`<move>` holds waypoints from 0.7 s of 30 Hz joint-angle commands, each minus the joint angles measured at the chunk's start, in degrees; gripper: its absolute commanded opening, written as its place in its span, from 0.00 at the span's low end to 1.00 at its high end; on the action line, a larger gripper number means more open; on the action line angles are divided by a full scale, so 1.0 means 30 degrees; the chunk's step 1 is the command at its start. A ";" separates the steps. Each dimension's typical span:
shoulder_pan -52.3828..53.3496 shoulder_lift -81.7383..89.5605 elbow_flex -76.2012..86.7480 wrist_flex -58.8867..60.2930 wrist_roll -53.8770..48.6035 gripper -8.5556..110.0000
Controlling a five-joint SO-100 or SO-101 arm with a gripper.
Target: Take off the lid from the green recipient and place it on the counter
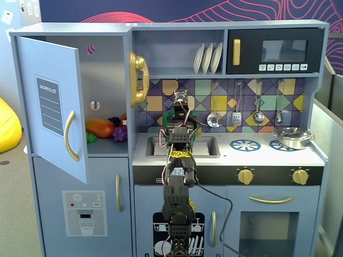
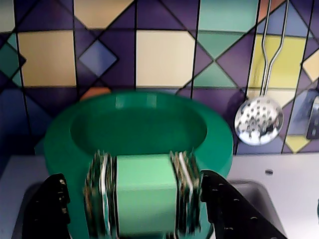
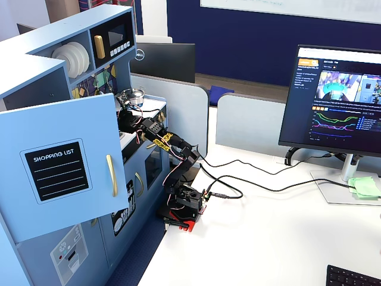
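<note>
In the wrist view the green recipient [image 2: 219,149] fills the middle, its thick round rim circling a sunken dark green hollow. A lighter green block [image 2: 145,199] with blurred ribbed strips on both sides stands against the near rim. My gripper [image 2: 132,177] is open, and its black fingers [image 2: 50,204] stand left and right of that block without touching it. I cannot make out the lid as a separate piece. In a fixed view the arm hides most of the recipient [image 1: 194,127], which is over the sink [image 1: 209,147] of the white counter [image 1: 268,156]. The gripper [image 1: 184,122] is there too.
A silver pan [image 1: 292,137] sits on the right burner ring. Ladles and a skimmer [image 2: 259,120] hang on the tiled backsplash to the right of the recipient. The fridge door [image 1: 51,107] stands open at the left, with toy fruit [image 1: 100,127] inside.
</note>
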 commanded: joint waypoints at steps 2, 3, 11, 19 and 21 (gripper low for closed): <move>-0.0029 -0.0176 -0.1670 -0.0322 0.0000 0.24; -0.0029 -0.0205 -0.1670 -0.0293 0.0059 0.22; -0.0352 -0.0146 -0.1846 0.0850 -0.0264 0.07; -0.0381 -0.0703 -0.4189 0.0410 -0.0791 0.07; -0.0322 -0.0645 -0.4658 0.0439 -0.0908 0.07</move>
